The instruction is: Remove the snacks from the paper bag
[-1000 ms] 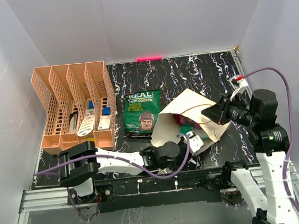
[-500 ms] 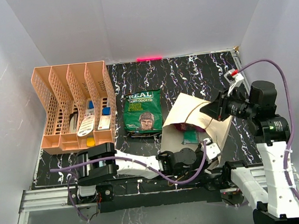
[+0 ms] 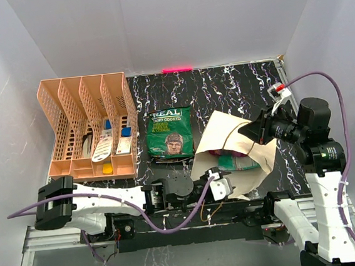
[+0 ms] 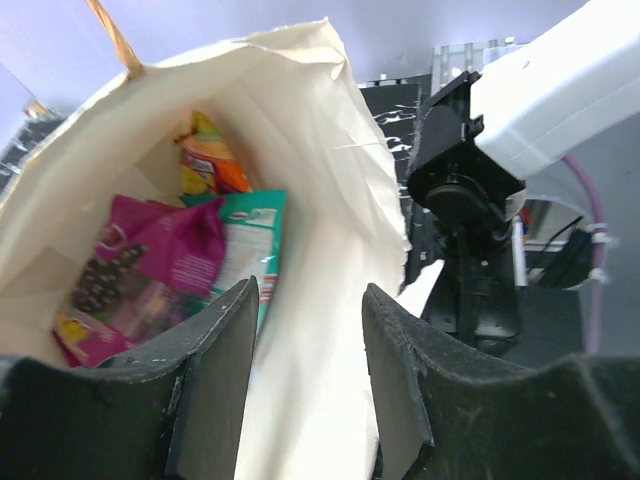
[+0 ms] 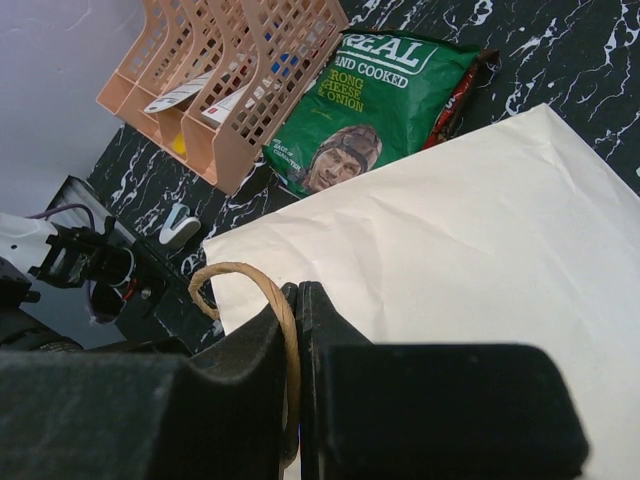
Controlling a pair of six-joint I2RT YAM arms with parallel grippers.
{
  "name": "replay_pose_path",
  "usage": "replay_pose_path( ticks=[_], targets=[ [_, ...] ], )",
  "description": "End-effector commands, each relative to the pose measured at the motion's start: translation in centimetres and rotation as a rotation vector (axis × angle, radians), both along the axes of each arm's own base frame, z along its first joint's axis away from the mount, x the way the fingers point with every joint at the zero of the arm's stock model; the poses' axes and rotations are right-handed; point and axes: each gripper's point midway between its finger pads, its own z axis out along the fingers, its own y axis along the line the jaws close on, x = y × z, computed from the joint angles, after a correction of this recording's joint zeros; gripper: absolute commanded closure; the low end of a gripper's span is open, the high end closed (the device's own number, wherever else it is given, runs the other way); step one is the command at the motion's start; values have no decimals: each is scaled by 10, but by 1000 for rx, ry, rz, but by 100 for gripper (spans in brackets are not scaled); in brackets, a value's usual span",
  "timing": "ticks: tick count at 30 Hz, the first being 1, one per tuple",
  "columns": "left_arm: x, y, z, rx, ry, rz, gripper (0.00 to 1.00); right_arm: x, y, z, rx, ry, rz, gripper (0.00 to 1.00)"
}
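Observation:
The cream paper bag point(image 3: 231, 131) lies on its side on the black marble table, mouth toward the near edge. My right gripper point(image 3: 253, 130) is shut on its brown cord handle point(image 5: 243, 277) and holds the top wall up. My left gripper point(image 3: 219, 184) is open at the bag's mouth, with the lower bag wall point(image 4: 320, 240) between its jaws. Inside the bag lie a purple packet point(image 4: 140, 270), a light green one point(image 4: 250, 235) and an orange-yellow one point(image 4: 208, 160). The dark green "REAL" crisp bag point(image 3: 168, 132) lies flat on the table left of the bag.
A peach lattice file rack point(image 3: 89, 126) with small stationery pieces stands at the left. A red-brown packet edge point(image 5: 462, 88) shows under the crisp bag. The right arm's base point(image 4: 470, 190) stands close to the right of the bag's mouth. White walls close in the table.
The left gripper swept right along the bag's mouth, then came back left to its near corner. The right gripper barely moved and kept hold of the bag's handle.

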Motion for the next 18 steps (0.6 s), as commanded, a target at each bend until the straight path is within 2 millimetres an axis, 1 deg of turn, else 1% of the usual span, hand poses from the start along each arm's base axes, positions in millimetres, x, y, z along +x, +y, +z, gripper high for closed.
replay_pose_path(
  ticks=[1,3,6,9,10,12,15,18],
  targets=[
    [17,6,-31,151,-220,10,58,6,3,18,25,-70,4,92],
    [28,-2,-30,140,-300,43,62,6,4,22,30,-71,8,92],
    [53,-17,-29,145,-399,100,65,7,3,25,29,-79,5,92],
    [79,-32,-28,129,-425,134,66,8,1,29,24,-87,-12,92],
    [91,-37,-27,126,-433,147,67,9,0,30,24,-89,-20,92],
    [105,-45,-33,140,-459,164,67,9,-1,34,24,-94,-31,92],
    [121,-54,-42,171,-511,186,66,9,0,40,28,-106,-32,92],
    [130,-57,-47,187,-543,218,65,7,-1,45,24,-118,-31,92]
  ],
)
